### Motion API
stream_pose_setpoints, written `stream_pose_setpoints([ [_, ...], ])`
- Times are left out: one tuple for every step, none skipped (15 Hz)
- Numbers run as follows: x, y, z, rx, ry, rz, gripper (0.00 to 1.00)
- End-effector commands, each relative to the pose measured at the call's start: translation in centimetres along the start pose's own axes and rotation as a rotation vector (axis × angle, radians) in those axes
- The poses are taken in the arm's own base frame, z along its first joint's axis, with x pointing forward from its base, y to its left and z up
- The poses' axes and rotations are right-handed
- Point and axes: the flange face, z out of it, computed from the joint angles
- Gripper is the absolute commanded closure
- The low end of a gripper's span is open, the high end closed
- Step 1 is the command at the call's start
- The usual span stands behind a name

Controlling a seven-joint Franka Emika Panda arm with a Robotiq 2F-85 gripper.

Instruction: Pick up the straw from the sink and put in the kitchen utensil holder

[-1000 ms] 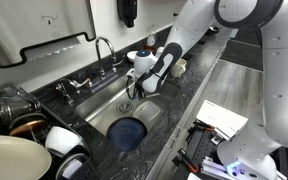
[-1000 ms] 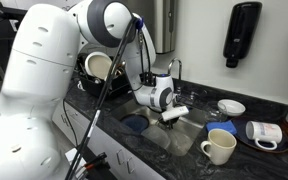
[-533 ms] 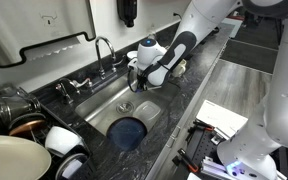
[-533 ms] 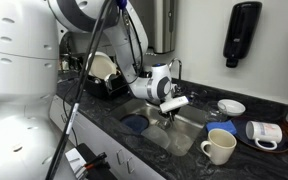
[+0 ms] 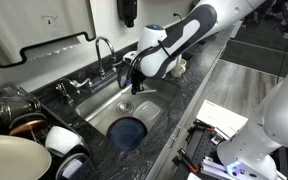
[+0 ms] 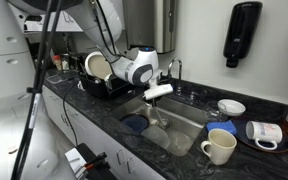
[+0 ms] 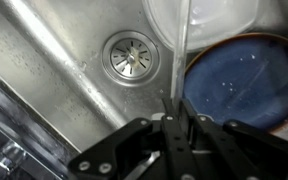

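My gripper (image 7: 172, 122) is shut on a thin, pale translucent straw (image 7: 179, 55). In the wrist view the straw runs from the jaws out over the sink floor, between the round drain (image 7: 131, 57) and a blue plate (image 7: 234, 85). In both exterior views the gripper (image 5: 132, 76) (image 6: 157, 92) hangs above the stainless-steel sink (image 5: 96, 108) (image 6: 189, 122), near the faucet (image 5: 106, 48). I cannot pick out a kitchen utensil holder for certain in any view.
The blue plate (image 5: 127, 132) (image 6: 134, 123) lies in the sink. A dish rack with plates (image 6: 96, 72) stands beside the basin. A cream mug (image 6: 219, 147), a white bowl (image 6: 230, 106) and a tipped cup (image 6: 264, 132) sit on the dark counter. Stacked dishes (image 5: 19, 155) stand near the sink's end.
The gripper has risen from low in the sink and moved along the basin toward the faucet side, still shut on the straw. The arm has swung higher.
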Motion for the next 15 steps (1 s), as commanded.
stream_pose_setpoints([
  [1.6,-0.8,-3.8,0.045,0.078,-0.087,0.97],
  [1.8,-0.5,-4.5,0.050,0.105,-0.095,0.97],
  [1.9,-0.2,-4.9,0.060,0.136,-0.102,0.97],
  [1.8,0.1,-5.3,0.070,0.167,-0.105,0.97],
  [1.6,0.3,-5.4,0.083,0.201,-0.107,0.97],
  [1.1,0.6,-5.5,0.091,0.232,-0.103,0.97],
  [0.7,0.8,-5.4,0.104,0.256,-0.100,0.97],
  [0.3,1.0,-5.3,0.111,0.277,-0.099,0.97],
  [-0.1,1.0,-5.1,0.120,0.300,-0.099,0.97],
  [-0.4,1.1,-4.9,0.130,0.324,-0.100,0.97],
  [-0.6,1.2,-4.7,0.137,0.356,-0.108,0.97],
  [-0.9,1.2,-4.5,0.143,0.380,-0.114,0.97],
  [-1.0,1.2,-4.4,0.148,0.412,-0.129,0.97],
  [-1.2,1.2,-4.2,0.151,0.430,-0.144,0.97],
  [-1.5,1.0,-4.0,0.151,0.424,-0.153,0.97],
])
